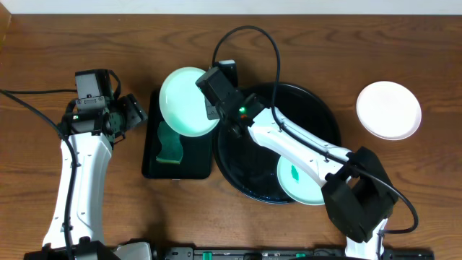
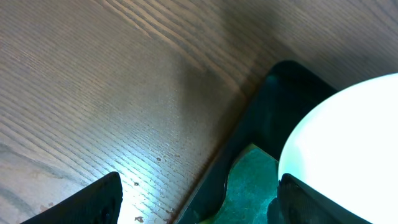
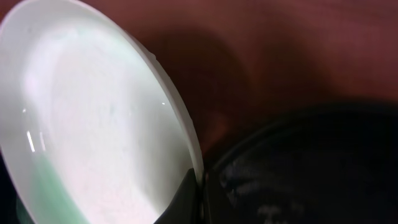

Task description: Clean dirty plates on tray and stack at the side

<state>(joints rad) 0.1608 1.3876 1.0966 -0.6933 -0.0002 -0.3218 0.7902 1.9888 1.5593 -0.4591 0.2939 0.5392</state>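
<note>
A pale mint green plate (image 1: 184, 101) hangs tilted over the small rectangular tray, and my right gripper (image 1: 211, 107) is shut on its right rim. The right wrist view shows that plate (image 3: 93, 124) filling the left side, with the right gripper (image 3: 199, 190) pinching its edge. A second mint plate (image 1: 302, 182) with a green smear lies at the front of the round black tray (image 1: 325, 115). A white plate (image 1: 388, 109) sits on the table at the far right. My left gripper (image 1: 138, 113) stands open just left of the small tray, holding nothing. Its fingers (image 2: 93, 202) hang high over the bare table.
The small rectangular black tray (image 1: 150, 155) holds a green sponge (image 1: 172, 144), seen close up as the sponge (image 2: 249, 186) under the held plate (image 2: 348, 137). The right arm stretches across the round tray (image 3: 311, 168). Bare wood table lies to the left (image 2: 93, 93).
</note>
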